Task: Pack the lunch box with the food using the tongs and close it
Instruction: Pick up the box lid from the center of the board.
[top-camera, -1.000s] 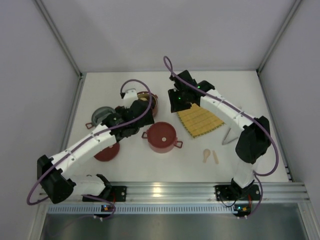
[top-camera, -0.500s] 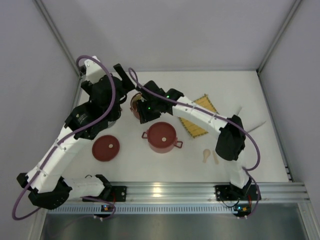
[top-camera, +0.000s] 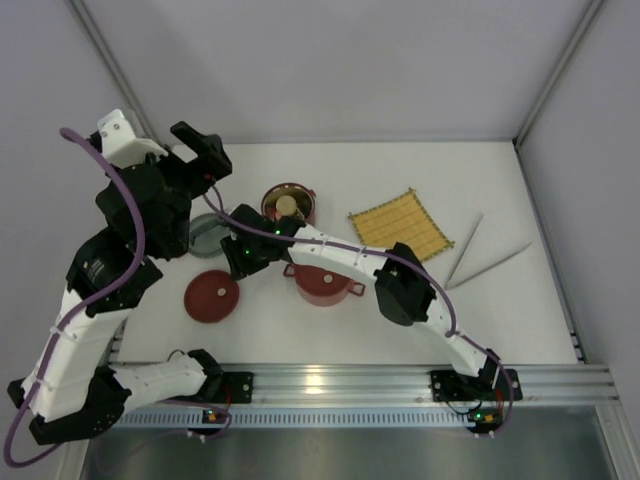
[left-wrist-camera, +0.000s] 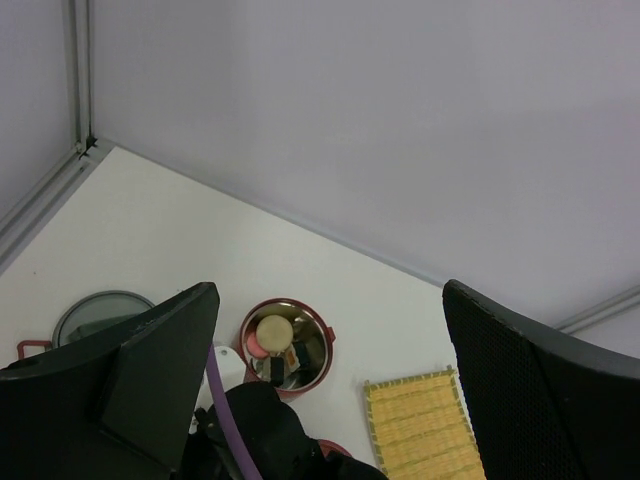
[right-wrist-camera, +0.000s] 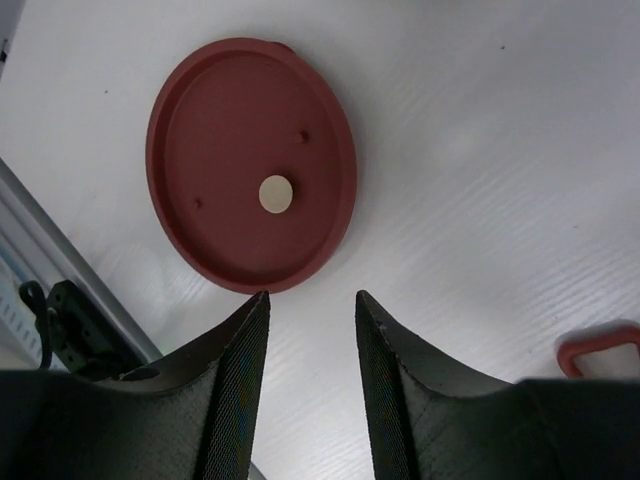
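Lunch box (top-camera: 325, 283) is in separate parts on the left half of the worktop. Its flat lid (right-wrist-camera: 250, 160) lies toward the near left corner. An open bowl (left-wrist-camera: 285, 301), with a cream piece (left-wrist-camera: 273, 329) and other food inside, stands closer to the far edge. A covered bowl (top-camera: 318, 290) stands about mid-worktop.

The right gripper (right-wrist-camera: 311, 296) hangs above the flat lid, fingers partly apart and nothing between them. The left gripper (left-wrist-camera: 328, 292) is raised high near the far left corner, fingers spread wide and empty.

I judge the step in hand is taking the flat lid. It is thin and lies flat, so a grasp across it will hardly work. It seems better to put one finger inside the raised rim and one outside, then pinch. In the right wrist view the gap is just off the lid's edge, so a small shift onto the rim seems needed before descending.

The lid is round, without a long axis. The tongs (top-camera: 463, 252) lie near the right edge, beside the yellow mat (top-camera: 400, 228). Their long axis runs diagonally, with the joined end toward the near edge and the tips toward the far right corner.
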